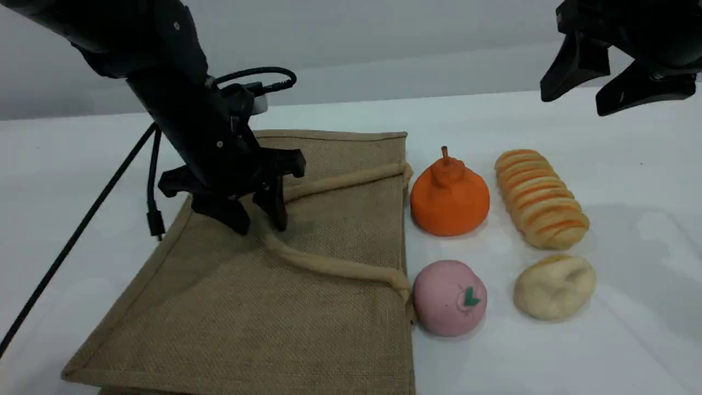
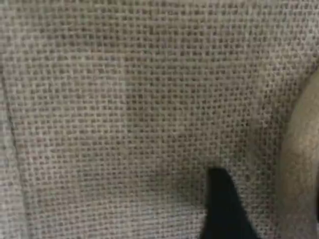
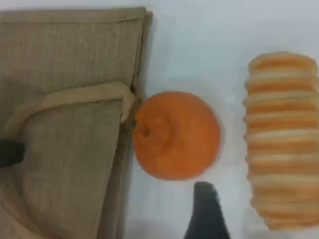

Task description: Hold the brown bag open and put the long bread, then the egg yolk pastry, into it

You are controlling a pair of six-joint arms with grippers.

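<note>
Jaws astride flat brown bag [image 1: 307, 307]'s handle [image 1: 329, 266]

Three views, one table
Scene view slants across the brown bag [image 1: 307, 263]; left wrist hugs its weave; right wrist overlooks bag edge and long bread [image 3: 283, 139].

Left end effector [image 1: 262, 222] on flat brown bag [image 1: 329, 318], long bread [image 1: 540, 197] beside egg yolk pastry [image 1: 554, 286]

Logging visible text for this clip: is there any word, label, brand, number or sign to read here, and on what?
No readable text in any view.
pink ball: a green leaf-shaped mark, not lettering.
brown bag, long bread, egg yolk pastry, orange fruit: no print or label.
</note>
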